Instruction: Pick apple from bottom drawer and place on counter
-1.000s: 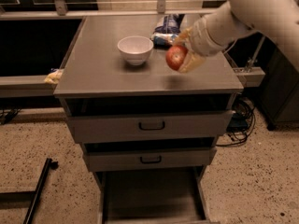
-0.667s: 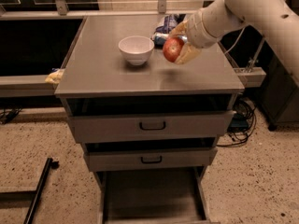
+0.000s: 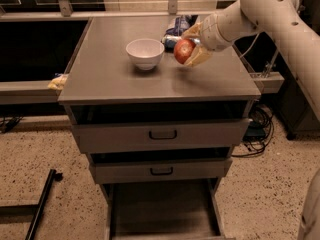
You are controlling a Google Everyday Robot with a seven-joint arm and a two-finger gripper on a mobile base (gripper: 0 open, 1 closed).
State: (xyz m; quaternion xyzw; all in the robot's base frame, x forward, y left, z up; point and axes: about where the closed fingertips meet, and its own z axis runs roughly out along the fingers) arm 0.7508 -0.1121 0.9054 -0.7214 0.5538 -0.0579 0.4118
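The red-orange apple (image 3: 183,51) is held in my gripper (image 3: 192,48), which is shut on it just above the grey counter (image 3: 110,79), to the right of the white bowl (image 3: 145,53). My white arm reaches in from the upper right. The bottom drawer (image 3: 160,211) is pulled open at the foot of the cabinet, and its flat floor shows nothing on it.
A blue and white bag (image 3: 176,29) lies on the counter behind the apple. Two grey drawers with black handles (image 3: 162,134) sit slightly open below the counter. A long grey rail shelf (image 3: 30,91) with a small yellowish thing (image 3: 57,82) runs on the left. Cables (image 3: 257,129) lie at the right.
My gripper has carried the apple a little to the left and farther back over the counter, closer to the white bowl. The bowl and drawers have not moved.
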